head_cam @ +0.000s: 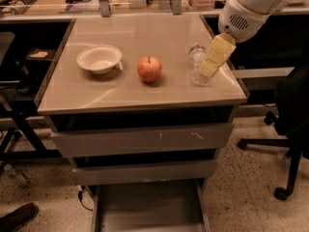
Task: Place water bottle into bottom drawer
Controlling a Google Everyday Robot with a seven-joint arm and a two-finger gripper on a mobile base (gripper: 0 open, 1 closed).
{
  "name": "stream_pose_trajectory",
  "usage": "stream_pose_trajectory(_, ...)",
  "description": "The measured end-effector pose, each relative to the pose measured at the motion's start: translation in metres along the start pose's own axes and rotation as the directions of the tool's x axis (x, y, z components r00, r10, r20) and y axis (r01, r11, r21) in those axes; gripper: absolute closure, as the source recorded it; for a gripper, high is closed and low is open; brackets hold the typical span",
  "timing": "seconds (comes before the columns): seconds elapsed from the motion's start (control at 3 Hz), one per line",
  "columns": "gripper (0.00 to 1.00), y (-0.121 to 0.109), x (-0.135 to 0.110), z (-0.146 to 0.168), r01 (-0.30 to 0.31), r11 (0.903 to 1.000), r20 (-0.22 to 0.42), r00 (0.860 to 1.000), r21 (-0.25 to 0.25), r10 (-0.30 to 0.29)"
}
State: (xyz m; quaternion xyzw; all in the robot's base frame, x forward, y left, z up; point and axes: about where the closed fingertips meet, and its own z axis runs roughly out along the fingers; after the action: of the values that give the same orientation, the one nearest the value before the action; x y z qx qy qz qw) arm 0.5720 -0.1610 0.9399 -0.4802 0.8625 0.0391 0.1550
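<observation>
The water bottle [196,64] lies on the right side of the cabinet top [120,88], clear and crinkled, its cap pointing away from me. My gripper [213,57] hangs from the white arm at the upper right, just over the bottle's right side and partly covering it. The bottom drawer [147,209] is pulled out below, its flat grey floor showing at the bottom of the view.
A red apple [149,69] sits left of the bottle and a white bowl [99,59] further left. Two shut grey drawer fronts [140,139] sit under the top. A black office chair [289,115] stands at the right. A shoe [18,216] is at the bottom left.
</observation>
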Motion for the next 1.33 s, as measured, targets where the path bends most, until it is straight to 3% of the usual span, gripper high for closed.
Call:
stream_pose_trajectory(0.33,0.00,-0.018,-0.016,0.025,-0.052,0.9983,-0.015,0.999,-0.025,0.052)
stream_pose_trajectory(1.0,0.00,-0.023,-0.019,0.038,-0.067,0.9976,-0.019,0.998,-0.017,0.067)
stream_pose_trajectory(1.33,0.00,-0.040,-0.028,0.065,-0.121,0.9926,-0.054,0.991,-0.001,0.121)
